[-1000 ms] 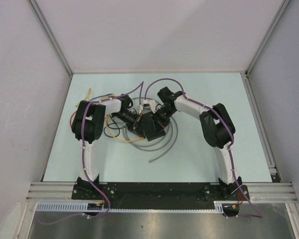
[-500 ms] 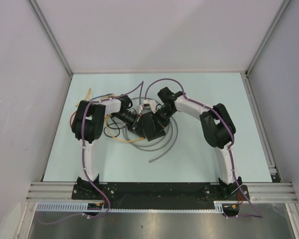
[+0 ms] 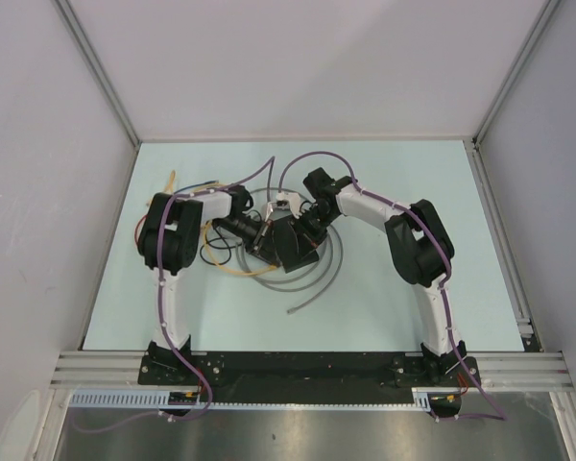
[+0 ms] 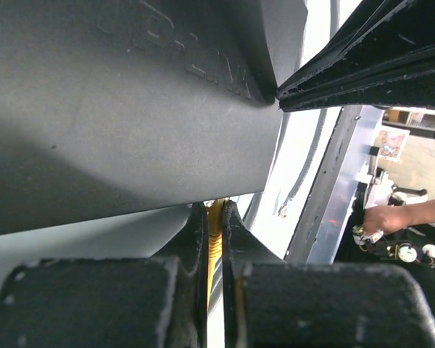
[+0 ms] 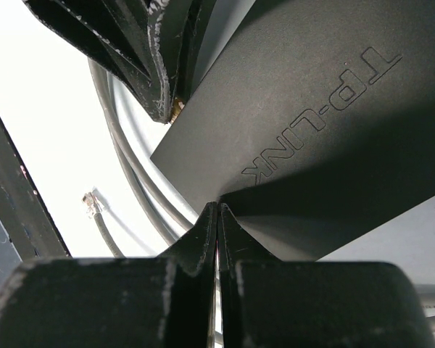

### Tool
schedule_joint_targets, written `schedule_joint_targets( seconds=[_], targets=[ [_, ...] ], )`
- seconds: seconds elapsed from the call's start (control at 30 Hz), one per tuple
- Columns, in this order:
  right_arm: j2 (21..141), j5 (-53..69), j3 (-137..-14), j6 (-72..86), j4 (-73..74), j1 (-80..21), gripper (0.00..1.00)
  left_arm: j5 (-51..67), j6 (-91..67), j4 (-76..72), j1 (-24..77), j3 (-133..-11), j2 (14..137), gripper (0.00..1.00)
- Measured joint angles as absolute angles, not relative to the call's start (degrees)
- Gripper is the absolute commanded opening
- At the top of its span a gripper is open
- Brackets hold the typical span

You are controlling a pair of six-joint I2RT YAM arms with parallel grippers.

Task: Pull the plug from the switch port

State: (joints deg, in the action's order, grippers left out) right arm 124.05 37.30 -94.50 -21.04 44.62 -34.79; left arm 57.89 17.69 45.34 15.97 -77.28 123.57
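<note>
One black switch (image 4: 116, 116), left jaws clamped on yellow cable (image 4: 214, 239), right jaws together, tips touching switch edge.

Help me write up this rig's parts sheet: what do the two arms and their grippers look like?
Both the left arm and right arm have white links between bulky black joint housings, on black bases. A purple cable runs along each. The left gripper and right gripper have matte-black, wedge-shaped fingers with rough, white-flecked edges.

Left claw (image 4: 214, 210), right claw (image 5: 217, 209) closed.
</note>
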Motion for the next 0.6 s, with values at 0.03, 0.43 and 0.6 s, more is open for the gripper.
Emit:
schedule_joint_targets(
  seconds=[0.03, 0.43, 0.6],
  targets=[
    [124.05, 37.3, -94.5, -21.02, 44.64, -34.79, 0.0, 57.71, 17.98, 45.8, 16.01, -77.67, 123.61, 0.0],
    [124.07, 37.32, -94.59, -20.95, 44.69, -34.79, 0.0, 55.44, 20.97, 49.71, 16.62, -79.22, 124.09, 0.0],
    [124.09, 37.3, -94.56, -20.58, 44.64, -34.81, 0.0, 56.66, 18.94, 48.56, 15.31, -72.12, 121.49, 0.0]
  ],
)
